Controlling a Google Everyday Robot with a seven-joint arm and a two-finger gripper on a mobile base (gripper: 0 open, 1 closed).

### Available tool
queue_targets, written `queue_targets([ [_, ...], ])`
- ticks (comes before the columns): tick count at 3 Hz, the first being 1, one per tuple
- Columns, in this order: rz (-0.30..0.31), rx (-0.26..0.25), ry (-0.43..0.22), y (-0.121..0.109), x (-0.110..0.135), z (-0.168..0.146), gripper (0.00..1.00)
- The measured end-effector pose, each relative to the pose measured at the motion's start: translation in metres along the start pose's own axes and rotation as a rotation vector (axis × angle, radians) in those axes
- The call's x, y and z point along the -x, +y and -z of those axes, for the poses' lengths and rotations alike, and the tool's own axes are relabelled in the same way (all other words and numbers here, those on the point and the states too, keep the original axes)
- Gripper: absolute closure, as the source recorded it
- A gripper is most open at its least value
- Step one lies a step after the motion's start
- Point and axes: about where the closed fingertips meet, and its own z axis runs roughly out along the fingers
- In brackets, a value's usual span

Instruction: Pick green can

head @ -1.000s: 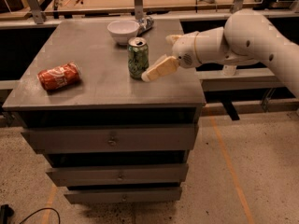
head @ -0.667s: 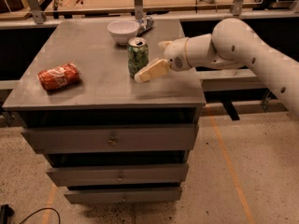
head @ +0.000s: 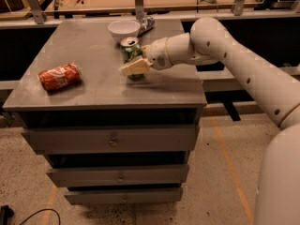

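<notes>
I am working at the grasp stage of this pick: my gripper is sitting right at the green can, with its pale tip crossing the front of the can's lower half. From this view I cannot tell whether the gripper is closed on the can or only framing it. The green can is standing on the desk, towards the back and middle of the top, just in front of the white bowl and well apart from the red-orange can that is lying on its side to the left. The approach is looking done to me. Closing firmly, if that is not yet made, and lifting are what I am judging to be left, since the can's base appears to be resting on the desk. The green can's long axis is running vertically, with its silver top and pull tab pointing up.
</notes>
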Motion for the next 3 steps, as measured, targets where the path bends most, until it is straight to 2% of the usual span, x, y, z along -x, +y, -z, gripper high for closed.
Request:
queue_targets([
  [1, 0.027, 0.008, -0.043, 0.006, 0.015, 0.005, 0.73],
  [2, 0.059, -0.014, -0.113, 0.02, 0.051, 0.026, 0.96],
  [3, 0.123, -0.021, -0.167, 0.039, 0.1, 0.048, 1.0],
])
